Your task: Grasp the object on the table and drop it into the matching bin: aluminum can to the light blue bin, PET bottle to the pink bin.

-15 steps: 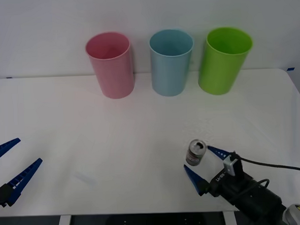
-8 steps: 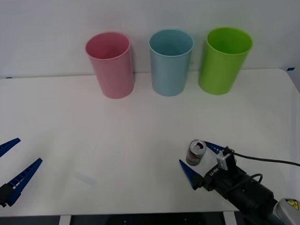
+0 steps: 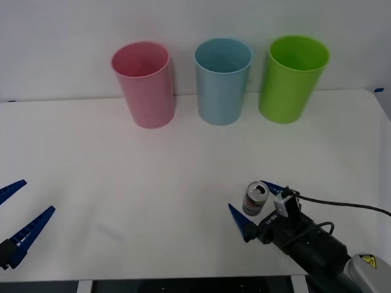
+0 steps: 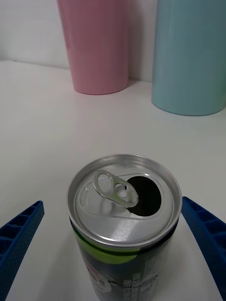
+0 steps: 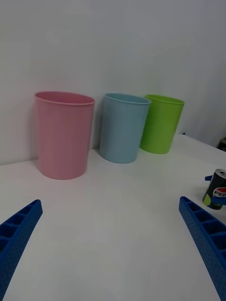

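The aluminum can (image 3: 255, 198) stands upright on the white table (image 3: 119, 162) at the front right, silver with a dark label and an opened pull-tab top (image 4: 123, 197). My right gripper (image 3: 246, 195) is open, one blue finger on each side of the can, neither touching it (image 4: 112, 202). At the back stand the pink bin (image 3: 144, 84) and, to its right, the light blue bin (image 3: 223, 80). Open and holding nothing, my left gripper (image 3: 38, 196) waits at the table's front left edge. The left wrist view catches the can (image 5: 217, 189) far off.
A lime green bin (image 3: 292, 77) stands to the right of the light blue one. A black cable (image 3: 352, 208) trails from the right wrist over the table's front right. White wall rises behind the bins.
My right gripper has slid forward and a little to the left, so its open fingers now reach further along both sides of the can. The can and the left arm have not moved.
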`<action>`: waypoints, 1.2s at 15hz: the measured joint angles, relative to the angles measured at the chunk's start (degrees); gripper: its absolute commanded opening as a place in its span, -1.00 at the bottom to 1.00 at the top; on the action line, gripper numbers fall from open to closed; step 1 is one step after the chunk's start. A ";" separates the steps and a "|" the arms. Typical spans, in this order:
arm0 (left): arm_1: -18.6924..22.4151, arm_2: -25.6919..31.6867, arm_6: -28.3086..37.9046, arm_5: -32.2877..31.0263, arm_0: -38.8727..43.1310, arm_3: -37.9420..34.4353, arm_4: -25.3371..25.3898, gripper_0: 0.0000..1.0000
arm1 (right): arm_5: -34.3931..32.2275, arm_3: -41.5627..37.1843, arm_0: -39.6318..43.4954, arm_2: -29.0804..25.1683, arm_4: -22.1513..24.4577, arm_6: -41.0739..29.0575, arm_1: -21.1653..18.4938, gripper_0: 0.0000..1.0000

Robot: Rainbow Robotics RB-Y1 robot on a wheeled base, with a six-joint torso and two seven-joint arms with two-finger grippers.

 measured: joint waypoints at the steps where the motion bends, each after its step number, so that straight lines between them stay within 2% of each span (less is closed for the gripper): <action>1: 0.00 0.00 0.00 0.00 0.00 0.00 0.00 1.00 | 0.27 0.00 0.00 0.09 0.10 0.00 0.00 1.00; 5: 0.00 0.00 0.00 0.00 0.00 0.00 0.00 1.00 | 0.90 0.00 0.01 0.53 0.46 0.00 0.00 1.00; 6: 0.00 0.00 0.00 0.00 0.00 0.00 0.00 1.00 | 0.96 0.00 0.00 0.58 0.54 0.03 0.00 0.66; 7: 0.00 0.00 0.00 0.00 0.00 0.00 0.00 1.00 | 1.09 0.00 0.00 0.60 0.63 0.14 0.00 -0.77; 8: 0.00 0.00 0.00 0.00 0.00 0.00 0.00 1.00 | 1.16 0.00 0.00 0.60 0.72 0.27 0.00 -1.00; 18: 0.00 0.00 0.00 0.00 0.00 0.00 0.00 1.00 | 1.98 -0.08 -1.35 1.72 0.58 0.16 0.04 -1.00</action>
